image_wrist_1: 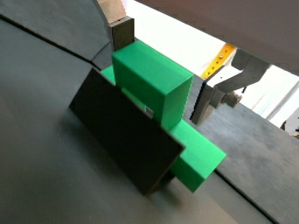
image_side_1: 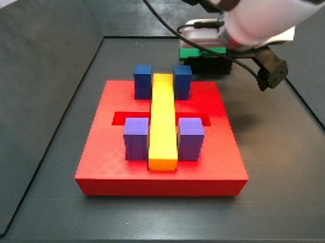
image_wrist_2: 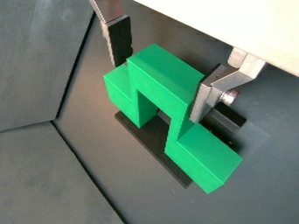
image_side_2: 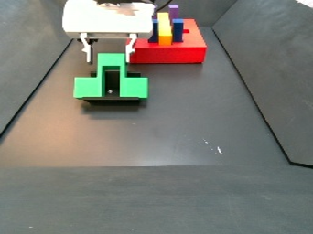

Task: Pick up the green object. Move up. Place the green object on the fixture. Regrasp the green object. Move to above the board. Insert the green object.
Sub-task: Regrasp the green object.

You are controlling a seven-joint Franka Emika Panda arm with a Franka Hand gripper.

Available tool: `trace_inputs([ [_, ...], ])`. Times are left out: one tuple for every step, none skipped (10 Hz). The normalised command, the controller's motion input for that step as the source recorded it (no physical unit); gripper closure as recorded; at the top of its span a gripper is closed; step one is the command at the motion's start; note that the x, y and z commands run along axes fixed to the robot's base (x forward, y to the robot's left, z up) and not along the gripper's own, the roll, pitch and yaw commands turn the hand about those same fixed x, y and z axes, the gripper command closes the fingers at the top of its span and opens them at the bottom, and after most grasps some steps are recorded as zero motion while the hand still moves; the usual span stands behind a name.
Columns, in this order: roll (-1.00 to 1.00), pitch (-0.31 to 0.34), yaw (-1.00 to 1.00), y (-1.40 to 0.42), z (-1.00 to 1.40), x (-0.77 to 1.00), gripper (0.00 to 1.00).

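Gripper (image_wrist_2: 167, 74) down low over the fixture (image_wrist_2: 149, 140) at that moment, straddling the raised stem of the green object (image_wrist_2: 176, 105). In both wrist views its silver fingers (image_wrist_1: 121, 37) stood on either side of that stem, spread a touch wider than the plastic. One finger (image_wrist_2: 117, 39) showed a sliver of daylight beside the block. The other finger (image_wrist_2: 212, 94) sat right against the green flank, though real contact could not be judged. So the claw was parted and gripping nothing firmly that the frames could prove.

The green object (image_side_2: 112, 80) lay on the fixture (image_side_2: 113, 99), its wide arms spread across the dark base, one arm jutting past the fixture's edge in a wrist view (image_wrist_1: 197, 162). In a side view the gripper (image_side_2: 105, 46) hung directly above it, near the board (image_side_2: 184, 47).

The board (image_side_1: 162, 142) carried its yellow bar (image_side_1: 162, 119) down the middle, blue blocks (image_side_1: 143, 78) at one end, purple blocks (image_side_1: 136, 139) at the other. Green object (image_side_1: 203, 42) and fixture sat just beyond the board's far edge there, largely hidden by the arm.
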Motion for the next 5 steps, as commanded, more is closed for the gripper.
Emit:
trace_inputs([
  [0.03, 0.006, 0.0, 0.01, -0.1, 0.02, 0.0],
  [0.0, 0.0, 0.0, 0.0, 0.0, 0.0, 0.0],
  [0.0, 0.0, 0.0, 0.0, 0.0, 0.0, 1.0],
  [0.0, 0.0, 0.0, 0.0, 0.0, 0.0, 1.0],
  [0.0, 0.0, 0.0, 0.0, 0.0, 0.0, 1.0],
])
